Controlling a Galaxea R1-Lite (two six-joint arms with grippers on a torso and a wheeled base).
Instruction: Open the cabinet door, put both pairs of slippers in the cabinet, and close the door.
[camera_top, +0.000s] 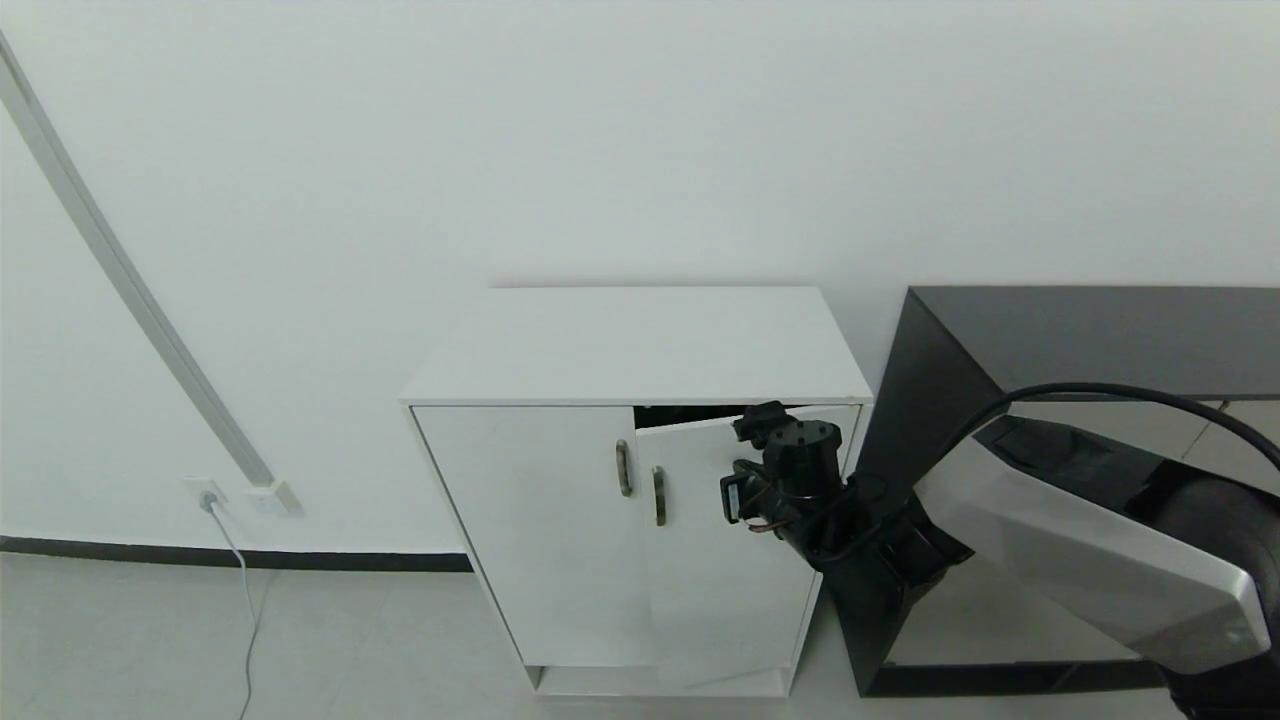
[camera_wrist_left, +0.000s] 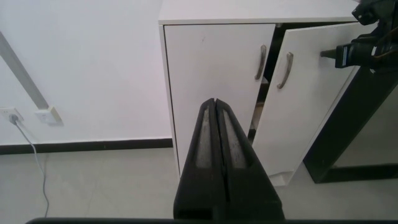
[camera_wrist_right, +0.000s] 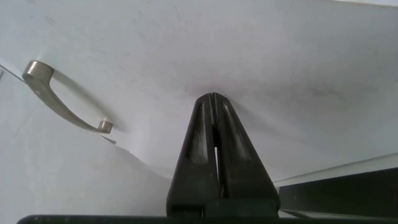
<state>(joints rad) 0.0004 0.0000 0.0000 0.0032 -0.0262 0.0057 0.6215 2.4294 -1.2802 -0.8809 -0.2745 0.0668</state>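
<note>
A white two-door cabinet (camera_top: 640, 345) stands against the wall. Its left door (camera_top: 530, 530) is closed. The right door (camera_top: 720, 590) hangs slightly ajar, with a dark gap along its top and between the doors (camera_wrist_left: 264, 93). Each door has a metal handle (camera_top: 623, 468) (camera_top: 659, 496) near the middle seam. My right gripper (camera_wrist_right: 214, 98) is shut, its tips pressed against the face of the right door beside that door's handle (camera_wrist_right: 62, 99); the left wrist view shows it on the upper part of that door (camera_wrist_left: 324, 55). My left gripper (camera_wrist_left: 214, 102) is shut, empty, and well back from the cabinet front.
A dark, box-shaped piece of furniture stands right beside the cabinet. A wall socket (camera_top: 205, 495) with a cable running to the floor and a slanted wall strip (camera_top: 120, 270) are at the left. Open floor lies left of the cabinet.
</note>
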